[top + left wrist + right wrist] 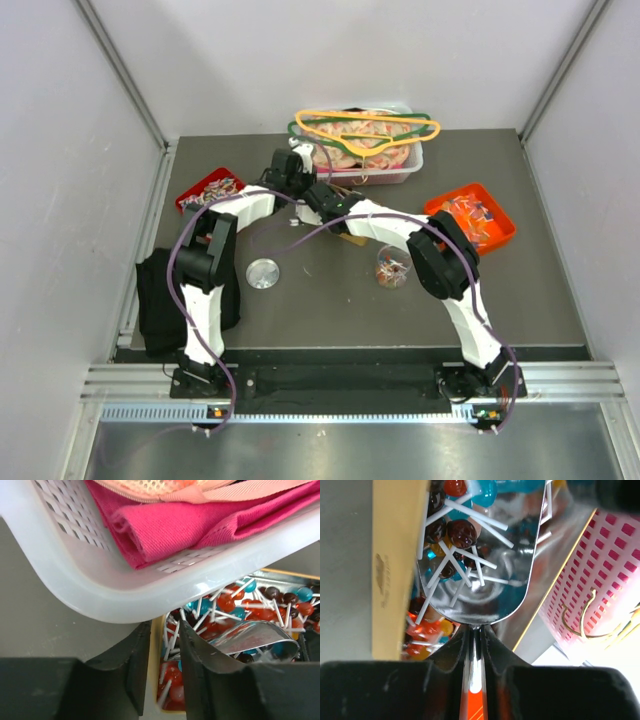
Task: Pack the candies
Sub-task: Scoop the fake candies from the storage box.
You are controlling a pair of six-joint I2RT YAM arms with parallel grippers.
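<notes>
Metal scoop (485, 595), loaded with candies (461, 530), is shown inside a yellow-walled box (395, 570) that lies just beside the white laundry basket (75, 580), on its near side. The candies are seen to be small ball lollipops in red, blue and brown on thin white sticks. The main heap is lodged in the box next to the basket, and part of it is carried on the scoop blade. The right end effector (476, 630) is clamped on the scoop's orange handle. The left end effector (165, 627) is set astride the box wall, one finger outside and one inside; whether the wall is actually pinched cannot be told. Further candies are visible in a clear cup (392, 268) on the tabletop (320, 300), well apart from the basket on its near side. More are held in a red tray (190, 200) to the basket's left and an orange tray (500, 235) to its right.

Handling: each candy is judged light, hard and glossy, hence liable to roll or slide off the polished blade if it is tilted. The sticks are interlocked, so clumps may be dragged out together and shed at the blade edge. Single pieces are considered too small and tangled for a two-finger pinch. Hold is best taken indirectly, on the scoop handle, with the blade level and the box steadied by its wall.
</notes>
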